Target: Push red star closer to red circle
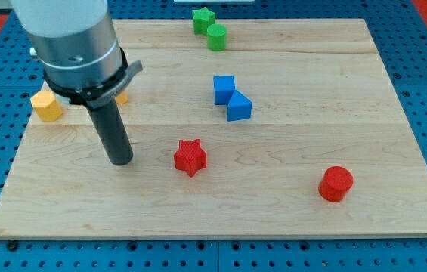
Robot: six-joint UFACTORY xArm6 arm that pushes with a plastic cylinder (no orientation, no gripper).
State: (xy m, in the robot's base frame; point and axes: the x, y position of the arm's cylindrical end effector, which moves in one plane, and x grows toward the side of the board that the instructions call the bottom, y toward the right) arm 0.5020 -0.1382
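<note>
Red star (190, 157) is sitting light and slidable; my tip (121, 160) is standing at its left, the flank to push toward red circle (335, 183); no claw fitted.

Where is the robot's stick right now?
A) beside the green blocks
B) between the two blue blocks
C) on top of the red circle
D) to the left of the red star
D: my tip stands on the board, left of the red star, not touching it.
</note>
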